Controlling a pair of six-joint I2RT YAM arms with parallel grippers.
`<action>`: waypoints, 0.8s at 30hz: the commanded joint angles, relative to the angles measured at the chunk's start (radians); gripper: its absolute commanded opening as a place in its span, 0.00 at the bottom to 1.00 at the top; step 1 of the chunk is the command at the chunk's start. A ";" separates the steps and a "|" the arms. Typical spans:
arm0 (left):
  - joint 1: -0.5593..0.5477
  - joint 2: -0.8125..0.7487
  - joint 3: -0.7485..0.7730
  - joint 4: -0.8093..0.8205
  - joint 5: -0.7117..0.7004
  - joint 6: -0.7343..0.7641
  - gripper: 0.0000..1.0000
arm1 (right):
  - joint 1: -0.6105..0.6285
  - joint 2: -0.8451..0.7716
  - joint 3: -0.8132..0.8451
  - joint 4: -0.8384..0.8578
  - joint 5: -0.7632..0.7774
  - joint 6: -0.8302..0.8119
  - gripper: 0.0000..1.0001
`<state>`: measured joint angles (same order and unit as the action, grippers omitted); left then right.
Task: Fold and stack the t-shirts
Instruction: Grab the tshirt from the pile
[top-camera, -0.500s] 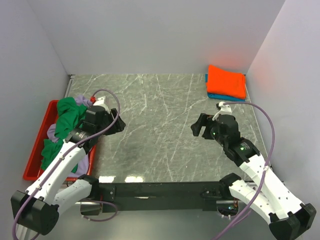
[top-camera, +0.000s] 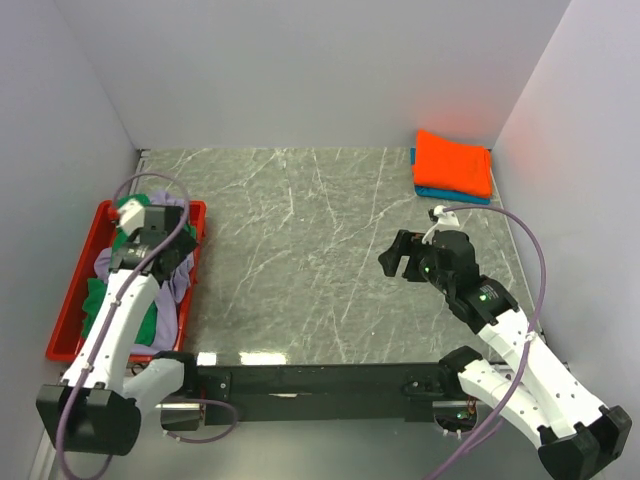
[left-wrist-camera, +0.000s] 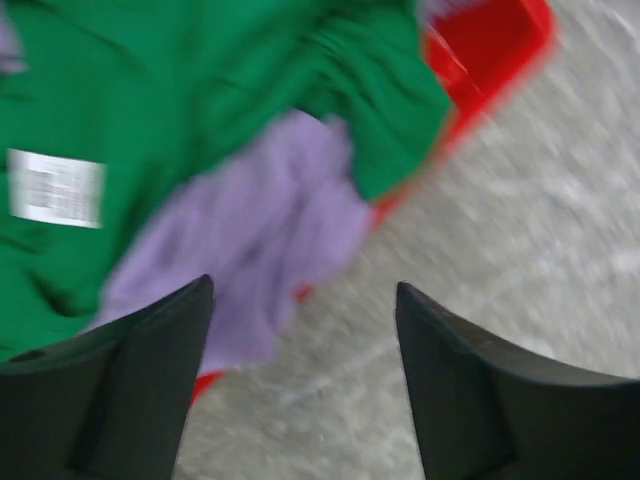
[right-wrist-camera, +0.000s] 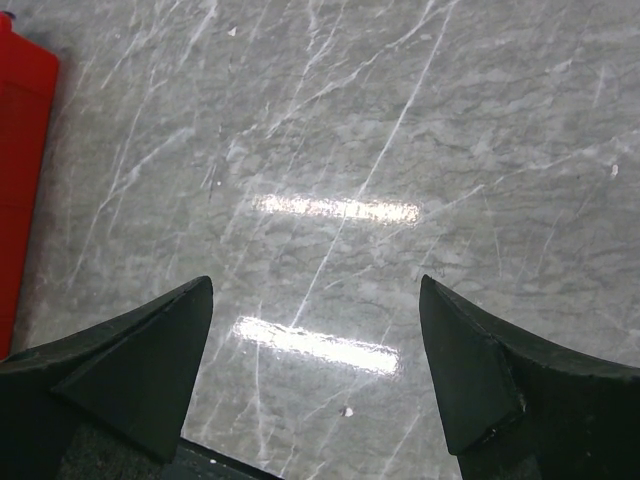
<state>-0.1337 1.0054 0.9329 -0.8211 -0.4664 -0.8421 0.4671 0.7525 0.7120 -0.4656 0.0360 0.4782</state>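
Observation:
A bright green t-shirt (top-camera: 97, 298) and a lavender t-shirt (top-camera: 183, 283) lie crumpled together in the red tray (top-camera: 66, 318) at the left. My left gripper (top-camera: 172, 252) hovers over the tray's right side, open and holding nothing. The left wrist view is blurred; it shows the green t-shirt (left-wrist-camera: 200, 110) and the lavender t-shirt (left-wrist-camera: 250, 230) ahead of the open left gripper (left-wrist-camera: 302, 285). A folded orange t-shirt (top-camera: 453, 163) lies on a blue t-shirt (top-camera: 438, 192) at the far right corner. My right gripper (top-camera: 395, 255) hangs open above bare table, its right gripper (right-wrist-camera: 315, 281) gap empty.
The grey marble table (top-camera: 320, 240) is bounded by white walls at the left, back and right. The tray's red rim (left-wrist-camera: 480, 70) lies against the marble, and the tray (right-wrist-camera: 20, 150) also shows at the left edge of the right wrist view.
My left arm has swung left from the tray's right edge to above the tray, its jaws spreading a little wider. The right arm has barely moved.

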 joint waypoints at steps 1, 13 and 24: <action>0.130 -0.004 0.020 -0.018 -0.080 -0.011 0.81 | 0.004 -0.015 -0.003 0.030 -0.021 -0.009 0.90; 0.404 0.180 -0.019 0.184 0.029 -0.011 0.77 | 0.004 -0.018 -0.008 0.030 -0.033 -0.010 0.89; 0.488 0.199 0.055 0.198 0.161 0.023 0.01 | 0.002 -0.021 -0.008 0.033 -0.067 -0.013 0.89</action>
<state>0.3496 1.2625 0.9260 -0.6346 -0.3489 -0.8299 0.4671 0.7452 0.7097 -0.4641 -0.0181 0.4778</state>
